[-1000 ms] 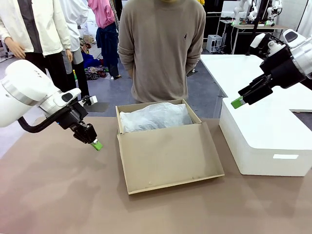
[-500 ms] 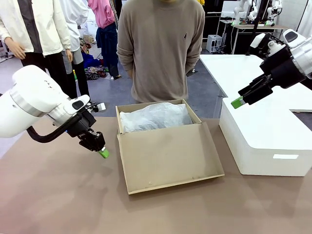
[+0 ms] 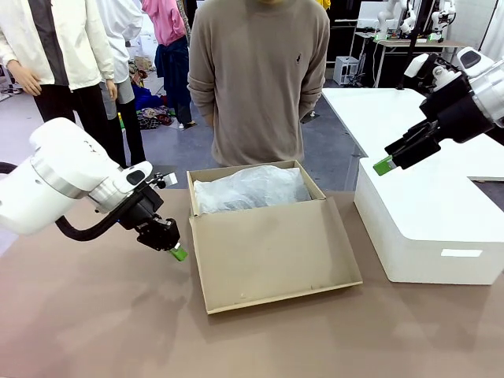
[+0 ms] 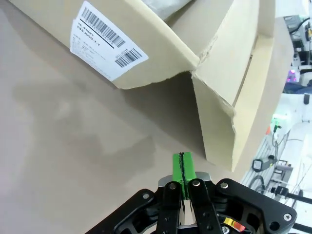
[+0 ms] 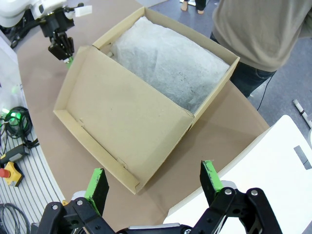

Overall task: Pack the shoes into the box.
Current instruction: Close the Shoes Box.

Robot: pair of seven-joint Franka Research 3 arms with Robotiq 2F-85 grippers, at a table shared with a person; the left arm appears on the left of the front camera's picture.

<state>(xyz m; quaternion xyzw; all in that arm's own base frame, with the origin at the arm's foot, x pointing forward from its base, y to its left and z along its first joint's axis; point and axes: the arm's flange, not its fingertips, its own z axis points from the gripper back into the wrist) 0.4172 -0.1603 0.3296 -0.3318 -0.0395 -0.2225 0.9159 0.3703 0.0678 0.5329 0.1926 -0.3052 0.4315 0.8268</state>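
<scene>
Bearing a white barcode label point(image 4: 105, 44), the box point(image 4: 195, 53) shows unreadable print.

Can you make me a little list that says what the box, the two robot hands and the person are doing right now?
box: brown cardboard box open, lid flap folded toward the robot, white tissue paper inside
shoes: hidden if under the paper
left gripper: jaws shut, empty, low beside the box's left side
right gripper: jaws open, empty, raised above the white box
person: standing behind the box at the far side
table: brown
</scene>
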